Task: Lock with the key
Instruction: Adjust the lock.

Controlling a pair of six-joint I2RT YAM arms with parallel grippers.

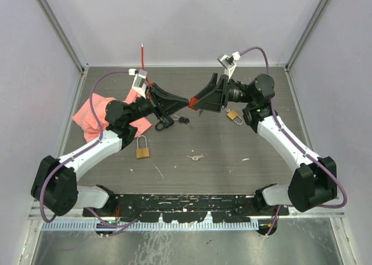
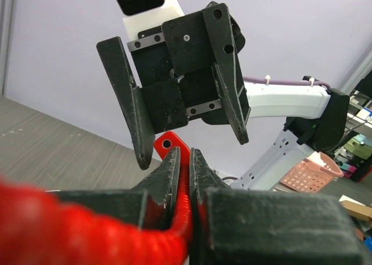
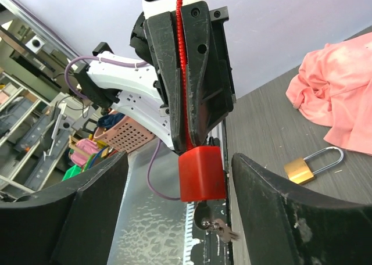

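One red padlock (image 3: pixel 200 173), left gripper (image 2: pixel 185 158) clamped

Cloth (image 1: pixel 93 115) left, padlock (image 1: pixel 142 149) before it, another padlock (image 1: pixel 234 116) right, keys (image 1: pixel 195 157) between

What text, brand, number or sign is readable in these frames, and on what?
None readable.
The red padlock shows a plain face.
Any marking on the near brass padlock or the far brass padlock is too small to read.

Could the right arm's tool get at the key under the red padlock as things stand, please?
Probably yes: the right tool stands open astride the red padlock, and the key beneath it hangs uncovered.
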